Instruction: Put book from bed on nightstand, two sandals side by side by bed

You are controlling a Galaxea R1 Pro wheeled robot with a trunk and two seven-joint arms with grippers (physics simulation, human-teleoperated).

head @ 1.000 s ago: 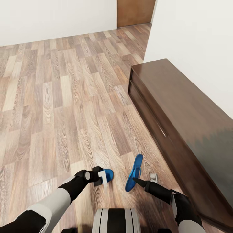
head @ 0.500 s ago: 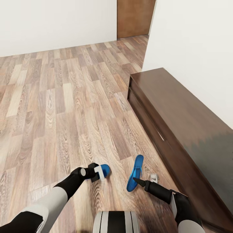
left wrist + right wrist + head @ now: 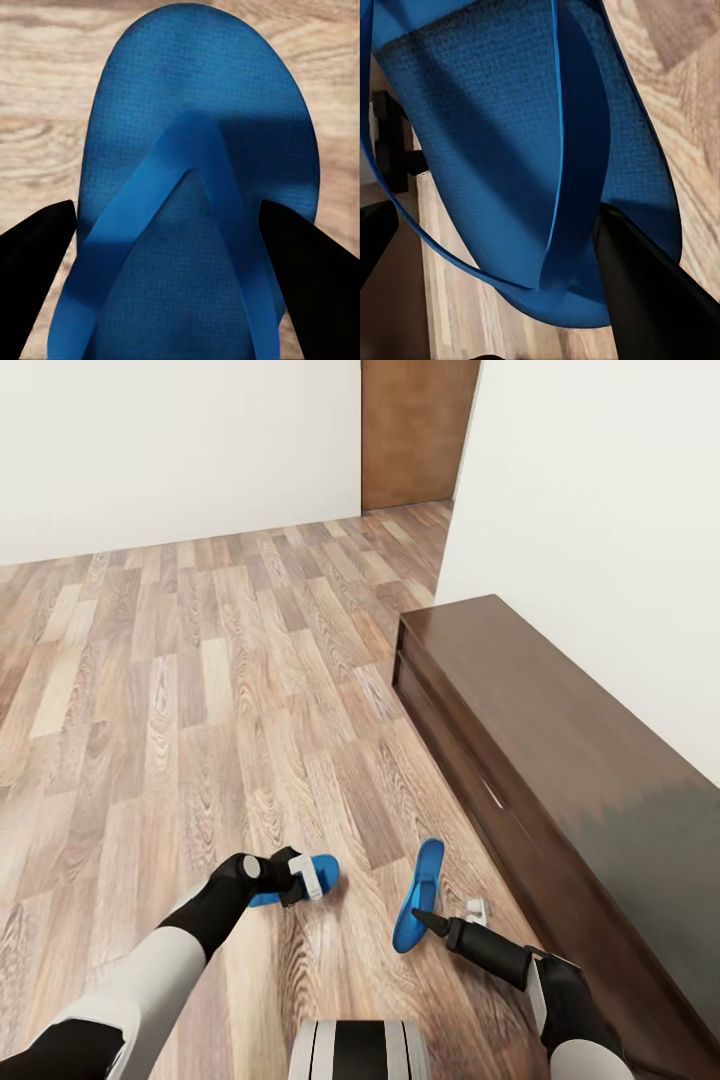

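Left gripper (image 3: 300, 878): fingers (image 3: 37, 262) pinch one sandal (image 3: 298, 880) by its sides, above the floor (image 3: 150, 710).
Right gripper (image 3: 425, 920): pinches the other sandal (image 3: 416, 896), tilted on edge, near the sideboard (image 3: 560, 760).
Sandals: apart, toes pointing different ways.

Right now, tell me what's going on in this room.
The robot is carrying two blue sandals, one in each gripper, above a wood-plank floor. The left gripper holds the left sandal flat, its fingers at either side of the sole. The right gripper grips the right sandal, which hangs tilted on edge. A long dark-brown sideboard stands along the white wall to the right, and a brown door is at the far end.
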